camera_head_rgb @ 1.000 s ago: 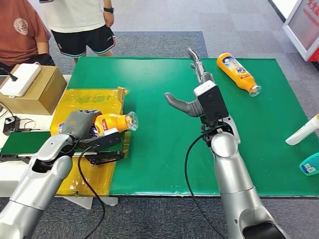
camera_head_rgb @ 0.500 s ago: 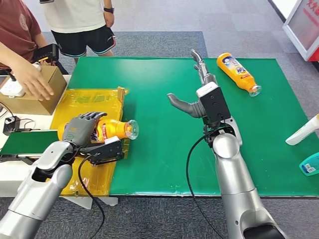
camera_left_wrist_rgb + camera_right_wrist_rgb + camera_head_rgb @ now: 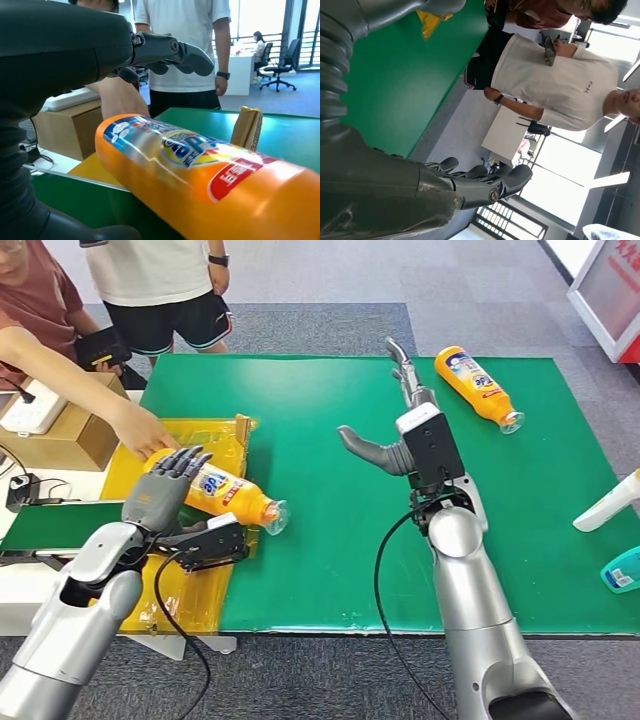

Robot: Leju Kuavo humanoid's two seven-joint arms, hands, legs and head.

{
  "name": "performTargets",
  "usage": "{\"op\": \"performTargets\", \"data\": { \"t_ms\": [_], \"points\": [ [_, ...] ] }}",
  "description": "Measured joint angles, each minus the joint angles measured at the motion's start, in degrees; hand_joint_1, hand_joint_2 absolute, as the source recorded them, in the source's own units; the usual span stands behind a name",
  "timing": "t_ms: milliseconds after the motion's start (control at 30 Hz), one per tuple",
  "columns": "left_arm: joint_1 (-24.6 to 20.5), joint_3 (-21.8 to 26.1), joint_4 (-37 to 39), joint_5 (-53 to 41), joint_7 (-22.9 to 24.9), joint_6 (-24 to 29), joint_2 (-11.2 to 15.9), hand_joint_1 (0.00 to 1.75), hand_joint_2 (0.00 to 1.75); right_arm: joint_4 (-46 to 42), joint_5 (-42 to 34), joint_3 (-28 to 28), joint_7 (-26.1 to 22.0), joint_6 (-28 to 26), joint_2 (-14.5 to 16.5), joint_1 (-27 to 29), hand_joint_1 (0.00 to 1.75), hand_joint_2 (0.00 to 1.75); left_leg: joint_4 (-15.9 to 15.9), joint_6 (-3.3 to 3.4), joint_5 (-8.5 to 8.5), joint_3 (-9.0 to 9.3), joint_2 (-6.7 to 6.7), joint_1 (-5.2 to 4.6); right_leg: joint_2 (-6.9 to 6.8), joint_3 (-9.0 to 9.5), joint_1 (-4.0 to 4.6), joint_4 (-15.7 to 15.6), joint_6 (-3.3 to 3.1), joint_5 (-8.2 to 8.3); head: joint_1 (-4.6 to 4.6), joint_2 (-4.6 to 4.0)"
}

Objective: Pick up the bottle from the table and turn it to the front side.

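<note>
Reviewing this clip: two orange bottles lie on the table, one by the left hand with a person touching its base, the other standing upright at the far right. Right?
Not quite: in the head view the far bottle also lies on its side. The near bottle lies by the left hand, with the person's hand at its base.

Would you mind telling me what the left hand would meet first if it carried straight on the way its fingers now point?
Probably the orange bottle: the left hand is open, its fingers spread just over the bottle's base end, where a person's hand also rests. Depth is unclear, so the fingers might pass over the bottle.

green table (image 3: 340, 540) bearing two orange bottles (image 3: 475, 385)
</note>
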Motion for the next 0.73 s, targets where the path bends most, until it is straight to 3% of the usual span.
{"op": "performTargets", "data": {
  "t_ms": [733],
  "points": [
    [1.25,1.40,-1.49,2.25,-1.36,0.47,0.84,0.00,1.75,-0.04,0.69,-0.02,-0.38,0.08,0.00,0.07,0.00,1.75,0.00,0.00,0.00,0.00,0.00,0.00,0.00,0.00,0.00,0.00,0.00,0.00,0.00,0.00]
  ]
}}
